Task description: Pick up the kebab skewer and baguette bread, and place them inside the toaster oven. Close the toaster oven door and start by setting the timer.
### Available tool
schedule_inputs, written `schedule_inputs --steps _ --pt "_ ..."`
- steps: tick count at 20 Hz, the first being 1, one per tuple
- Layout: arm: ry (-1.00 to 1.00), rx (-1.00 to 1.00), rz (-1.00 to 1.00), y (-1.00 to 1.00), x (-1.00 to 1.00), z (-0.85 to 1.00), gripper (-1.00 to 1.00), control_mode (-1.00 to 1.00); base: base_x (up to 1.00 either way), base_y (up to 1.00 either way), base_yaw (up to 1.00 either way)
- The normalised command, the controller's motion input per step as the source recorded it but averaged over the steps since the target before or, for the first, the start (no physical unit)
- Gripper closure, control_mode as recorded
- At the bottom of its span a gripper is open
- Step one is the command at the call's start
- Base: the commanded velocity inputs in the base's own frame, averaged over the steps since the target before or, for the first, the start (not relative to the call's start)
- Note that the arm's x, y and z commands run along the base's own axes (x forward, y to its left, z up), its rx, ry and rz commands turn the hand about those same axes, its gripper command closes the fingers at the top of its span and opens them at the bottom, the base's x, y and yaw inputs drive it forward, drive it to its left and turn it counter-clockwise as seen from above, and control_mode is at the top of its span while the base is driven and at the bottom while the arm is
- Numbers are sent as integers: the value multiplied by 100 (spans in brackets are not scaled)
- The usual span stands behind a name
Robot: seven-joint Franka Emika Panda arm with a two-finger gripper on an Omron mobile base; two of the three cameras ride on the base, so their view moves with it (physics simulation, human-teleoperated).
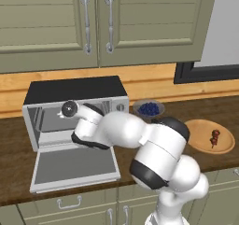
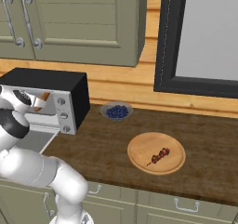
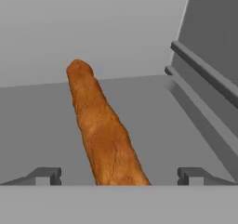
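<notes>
The baguette bread (image 3: 104, 135), a long orange-brown loaf, lies on the grey floor inside the toaster oven (image 1: 74, 89). In the hand view my gripper (image 3: 119, 176) is open. Its fingertips (image 3: 44, 175) stand wide on either side of the loaf's near end, with a gap on each side. The arm reaches into the oven cavity over the toaster oven door (image 1: 74, 165), which is dropped flat. The kebab skewer (image 1: 214, 137) (image 2: 159, 156) rests on a round wooden plate (image 1: 200, 128) (image 2: 139, 151) to the right.
A small bowl of blueberries (image 1: 149, 108) (image 2: 116, 111) sits between the oven and the plate. The oven's knob panel (image 2: 61, 109) faces front at its right side. Wall cabinets hang above, and a dark-framed window (image 2: 204, 37) is at the right.
</notes>
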Motion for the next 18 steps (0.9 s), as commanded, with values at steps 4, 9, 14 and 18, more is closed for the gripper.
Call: schedule_inputs --steps 4,9,14,18 --pt "-5 0 0 -1 -24 5 -100 -100 0 0 0" --pt "-8 0 0 0 -59 0 -100 -100 0 0 0" --pt "0 8 -1 -25 -29 31 -100 -100 0 0 0" --pt "3 2 0 -59 -40 35 -100 -100 0 0 0"
